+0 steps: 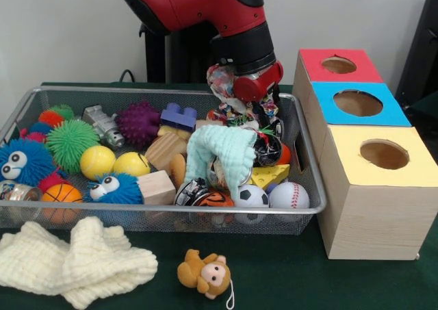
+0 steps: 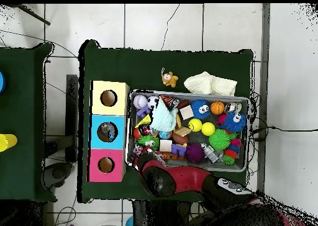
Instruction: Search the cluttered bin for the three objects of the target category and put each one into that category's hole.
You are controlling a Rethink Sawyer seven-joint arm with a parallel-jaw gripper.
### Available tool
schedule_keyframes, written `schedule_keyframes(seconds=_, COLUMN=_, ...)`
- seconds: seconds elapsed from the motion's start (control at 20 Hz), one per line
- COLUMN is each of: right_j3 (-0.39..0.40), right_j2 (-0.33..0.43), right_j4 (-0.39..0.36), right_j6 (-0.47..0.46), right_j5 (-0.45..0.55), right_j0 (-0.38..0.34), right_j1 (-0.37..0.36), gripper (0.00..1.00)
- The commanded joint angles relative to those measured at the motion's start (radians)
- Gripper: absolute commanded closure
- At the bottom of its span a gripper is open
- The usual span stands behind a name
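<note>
A wire bin [image 1: 311,180] on the green bench [image 1: 287,282] holds mixed toys. The gripper [image 1: 252,108] is lowered over the bin's far right corner, with a crinkly multicoloured wrapping on the gripper itself; whether the fingers are open or closed cannot be told. A pale green cloth [image 1: 222,152] is draped over the heap just in front of the gripper, covering items beneath. Balls in the bin: two yellow balls [image 1: 98,161], one basketball [image 1: 61,194], one soccer ball [image 1: 252,196] and one baseball [image 1: 289,196], the last two at the near right wall. Also present: a purple spiky ball [image 1: 139,123], a green spiky ball [image 1: 70,140] and two blue googly-eyed fuzzy toys [image 1: 24,161]. Right of the bin stands a wooden box [image 1: 373,221] with three holes: red top [image 1: 339,65] far, blue top [image 1: 357,103] middle, yellow top [image 1: 383,154] near. Outside, near the bin, lie a cream cloth [image 1: 75,259] and a monkey toy [image 1: 205,272].
</note>
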Motion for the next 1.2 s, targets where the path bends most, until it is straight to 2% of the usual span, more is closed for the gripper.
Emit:
schedule_keyframes(seconds=0.05, right_j3=-0.259, right_j2=-0.107, right_j4=0.049, right_j6=0.229, right_j5=-0.067, right_j0=-0.003, right_j1=0.033, gripper=0.00)
schedule_keyframes(seconds=0.3, right_j3=-0.270, right_j2=-0.100, right_j4=0.017, right_j6=0.180, right_j5=0.008, right_j0=-0.029, right_j1=0.014, gripper=0.00)
schedule_keyframes(seconds=0.65, right_j3=-0.256, right_j2=-0.023, right_j4=-0.022, right_j6=0.116, right_j5=0.127, right_j0=-0.115, right_j1=-0.002, gripper=0.00)
schedule_keyframes(seconds=1.2, right_j3=-0.289, right_j2=-0.002, right_j4=-0.079, right_j6=0.075, right_j5=0.173, right_j0=-0.156, right_j1=-0.008, gripper=0.00)
